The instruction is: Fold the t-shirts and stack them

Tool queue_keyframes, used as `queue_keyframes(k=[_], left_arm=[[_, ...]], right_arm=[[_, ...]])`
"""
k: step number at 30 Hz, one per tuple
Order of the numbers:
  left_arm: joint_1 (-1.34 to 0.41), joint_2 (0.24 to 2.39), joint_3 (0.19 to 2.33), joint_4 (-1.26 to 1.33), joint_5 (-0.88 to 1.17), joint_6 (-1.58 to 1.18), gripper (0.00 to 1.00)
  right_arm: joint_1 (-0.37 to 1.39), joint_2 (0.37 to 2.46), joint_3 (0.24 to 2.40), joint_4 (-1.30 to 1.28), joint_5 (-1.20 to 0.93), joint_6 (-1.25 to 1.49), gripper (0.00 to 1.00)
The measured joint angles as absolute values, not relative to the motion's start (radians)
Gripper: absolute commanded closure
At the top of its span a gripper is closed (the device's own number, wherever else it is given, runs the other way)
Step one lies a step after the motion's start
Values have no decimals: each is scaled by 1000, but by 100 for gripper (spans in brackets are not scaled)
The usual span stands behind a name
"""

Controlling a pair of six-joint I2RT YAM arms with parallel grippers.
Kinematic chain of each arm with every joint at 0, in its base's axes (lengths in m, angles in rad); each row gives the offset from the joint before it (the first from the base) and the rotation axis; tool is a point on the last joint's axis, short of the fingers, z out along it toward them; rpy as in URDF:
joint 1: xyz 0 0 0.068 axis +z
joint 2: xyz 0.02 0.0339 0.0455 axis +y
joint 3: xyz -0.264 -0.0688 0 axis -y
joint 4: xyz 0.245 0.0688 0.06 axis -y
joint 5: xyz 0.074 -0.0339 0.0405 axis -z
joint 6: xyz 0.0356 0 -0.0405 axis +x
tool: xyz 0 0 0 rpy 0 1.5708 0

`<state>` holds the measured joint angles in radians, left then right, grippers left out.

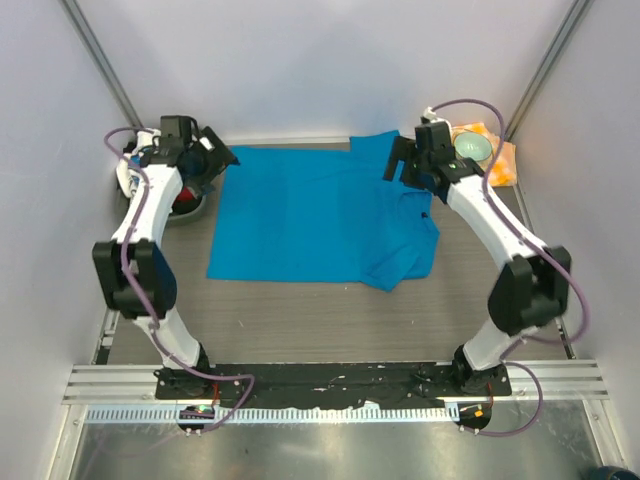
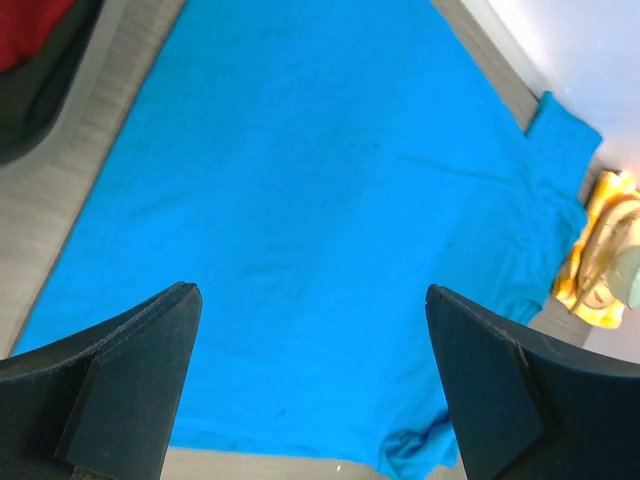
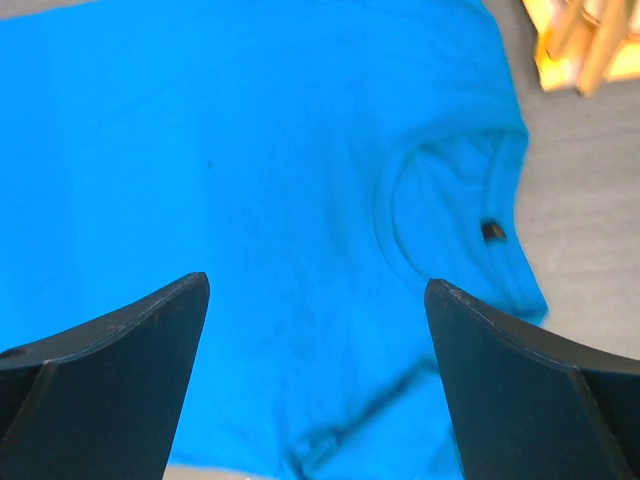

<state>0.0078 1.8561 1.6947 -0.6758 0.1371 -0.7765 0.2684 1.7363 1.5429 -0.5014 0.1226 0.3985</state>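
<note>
1. The blue t-shirt [image 1: 310,215] lies spread flat on the counter [image 1: 300,320], in the middle and reaching toward the far edge.
2. Its collar [image 3: 440,200] points to the right edge and shows a small dark tag [image 3: 492,232]. One sleeve [image 1: 375,145] reaches the far edge, while the near sleeve [image 1: 400,265] is rumpled and partly folded over.
3. The left arm [image 1: 140,230] holds its jaws above the shirt's far-left corner. They stand wide apart with nothing between them.
4. The right arm [image 1: 490,215] holds its jaws above the shirt's collar end, also spread wide and gripping nothing.
5. Red cloth, the red t-shirt [image 1: 185,207], sits in a dark container [image 2: 40,100] at the far-left corner, mostly hidden behind the left arm.
6. An orange-and-white checked napkin [image 1: 503,165] lies in the far-right corner with a pale green bowl [image 1: 472,146] on it, apart from the blue shirt.
</note>
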Motion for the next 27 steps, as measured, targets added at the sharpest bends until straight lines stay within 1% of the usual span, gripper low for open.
queue_keyframes(k=[1, 3, 5, 8, 9, 10, 14, 18, 27], left_arm=[[8, 1790, 1647, -668, 132, -780, 0], [-2, 1679, 1565, -657, 124, -783, 0], [-14, 1592, 1480, -640, 113, -785, 0], [-39, 1509, 1373, -640, 104, -785, 0], [-47, 1487, 1335, -638, 101, -785, 0], [-54, 1462, 1293, -640, 97, -785, 0], [-72, 1370, 1138, -644, 85, -782, 0], [-73, 1295, 1032, -645, 75, -778, 0], [-73, 1256, 946, -631, 75, -767, 0]], right_arm=[[276, 1666, 1491, -512, 136, 399, 11], [292, 1549, 1405, -551, 155, 404, 12], [316, 1460, 1322, -580, 172, 414, 16], [351, 1375, 1201, -627, 202, 430, 22], [360, 1358, 1163, -641, 207, 438, 26], [366, 1346, 1130, -648, 211, 445, 27], [368, 1320, 1014, -668, 232, 482, 34], [366, 1326, 956, -663, 257, 509, 41], [366, 1480, 952, -551, 269, 538, 41]])
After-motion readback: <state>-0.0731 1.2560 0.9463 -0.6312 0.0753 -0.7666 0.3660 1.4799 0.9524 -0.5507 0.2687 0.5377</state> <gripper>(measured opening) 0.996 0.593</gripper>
